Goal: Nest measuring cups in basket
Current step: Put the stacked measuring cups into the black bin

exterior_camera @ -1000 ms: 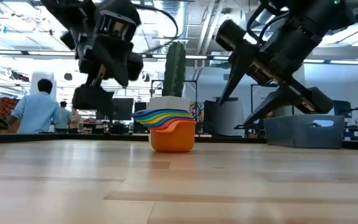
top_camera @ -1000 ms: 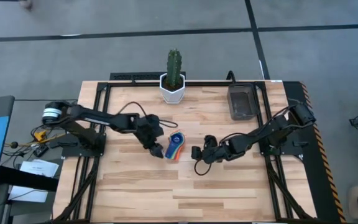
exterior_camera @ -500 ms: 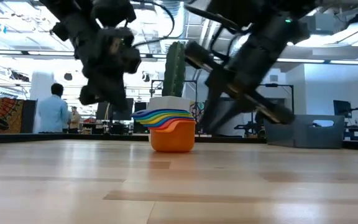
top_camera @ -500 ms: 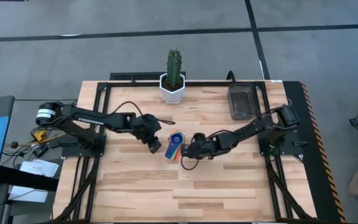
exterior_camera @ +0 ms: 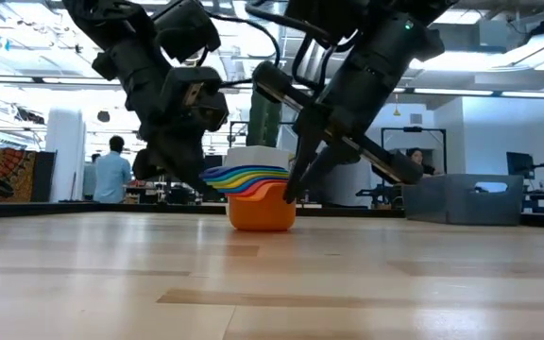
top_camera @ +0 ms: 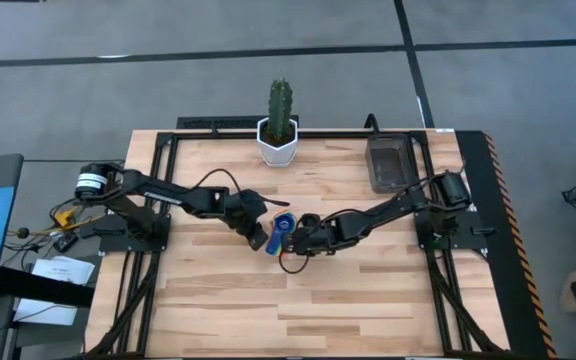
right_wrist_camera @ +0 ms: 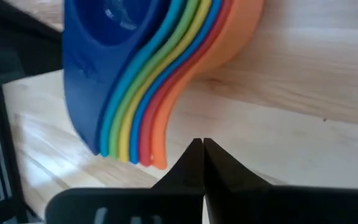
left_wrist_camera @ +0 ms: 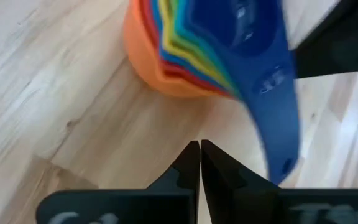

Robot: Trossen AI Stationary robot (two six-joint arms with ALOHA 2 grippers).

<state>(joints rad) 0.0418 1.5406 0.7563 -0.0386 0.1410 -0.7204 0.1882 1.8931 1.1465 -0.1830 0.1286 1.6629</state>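
A: Change over the last second: both arms have closed in on the nested measuring cups [top_camera: 283,233] at centre frame in the high view. The left gripper [top_camera: 259,240] now sits just left of the stack, the right gripper [top_camera: 302,238] just right of it. Before, both hung farther out with fingers spread.

B: Finger state now?

A: Both pinched together, tip to tip. Left wrist view shows its two dark fingers [left_wrist_camera: 191,163] meeting with nothing between them; the right wrist view shows the same for the right fingers [right_wrist_camera: 194,158]. Neither holds a cup.

B: So the stack is not gripped?

A: Not that I can see. The cups stand on the table [top_camera: 368,300], orange outermost and dark blue innermost, handles fanned to one side. In the low view the stack [exterior_camera: 256,198] sits flat at centre.

B: Meaning for the task?

A: My judgement: nesting looks done, transfer not begun. The basket [top_camera: 390,163] is in the upper right of the high view, well apart from the cups. Closed tips beside the stack suggest a nudge or brace, not a lift.

B: What can't you settle?

A: Whether either tip touches the cups; the arms cover the contact points from above. The basket's inside is too dark to read. I can't count all seven colours with certainty. The cactus pot [top_camera: 278,142] sits upper centre.
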